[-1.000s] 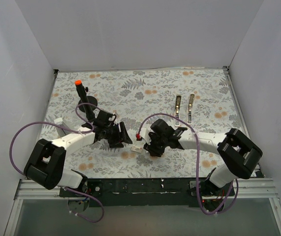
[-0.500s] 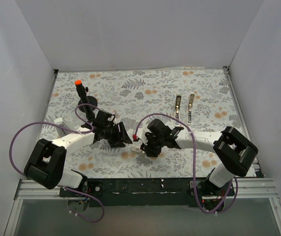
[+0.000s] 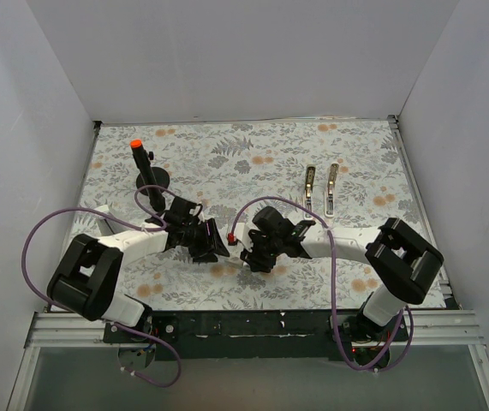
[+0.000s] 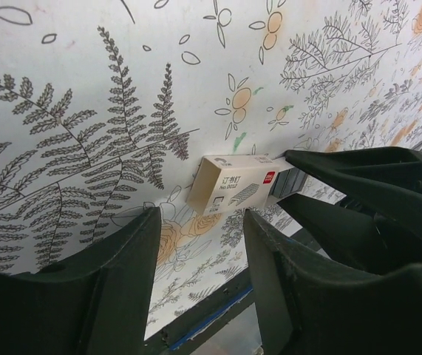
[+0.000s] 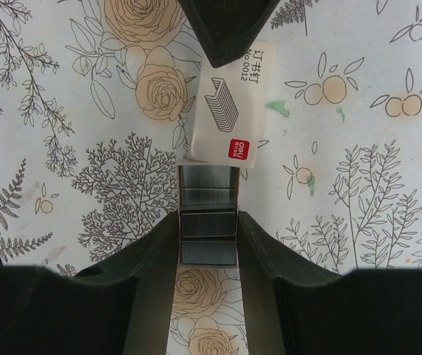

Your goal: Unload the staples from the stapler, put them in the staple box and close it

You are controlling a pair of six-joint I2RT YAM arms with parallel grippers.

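Note:
The stapler [image 3: 321, 187] lies opened out as two narrow silvery arms with brassy ends, far right of centre, away from both grippers. My right gripper [image 3: 251, 254] [image 5: 208, 222] is shut on the pulled-out tray [image 5: 208, 248] of a small white staple box [image 5: 229, 118]. Rows of grey staple strips [image 5: 208, 194] lie in that tray. My left gripper [image 3: 215, 244] [image 4: 202, 222] is open, its fingers spread on either side just short of the box [image 4: 233, 185]. One left fingertip [image 5: 225, 29] overlaps the box's far end.
A black marker with an orange cap [image 3: 145, 171] stands upright in a round black base at the back left. A small white piece [image 3: 101, 210] lies near the left wall. White walls close in three sides of the floral mat [image 3: 227, 154].
My right gripper has moved a little left with the box tray. My left gripper has closed in slightly toward the box.

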